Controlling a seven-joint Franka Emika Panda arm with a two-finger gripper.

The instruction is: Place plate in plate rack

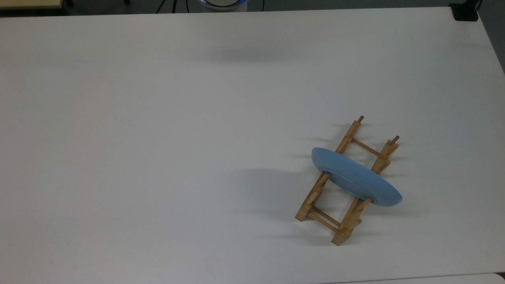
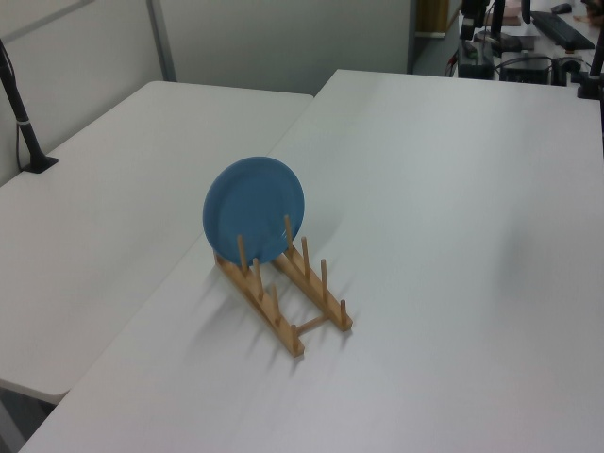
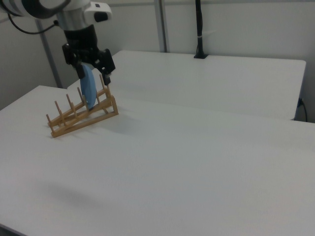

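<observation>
Pegs at the near end of the plate rack (image 2: pixel 275 317) bare, on a white desk (image 2: pixel 453 236). Behind them, plate (image 2: pixel 253 209) set on edge in a rack slot, spanning both rails and leaning on pegs: light blue, matte, round, shallow, with raised rim and foot ring. Judged stiff, breakable, smooth and fairly light; best taken at the upper rim, clear of the pegs. Beyond, well away from the rack, tool (image 3: pixel 92 73) spread wide, grasping nothing.

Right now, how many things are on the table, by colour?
Blue: 1, the plate
Wood colour: 1, the rack
Total: 2
</observation>
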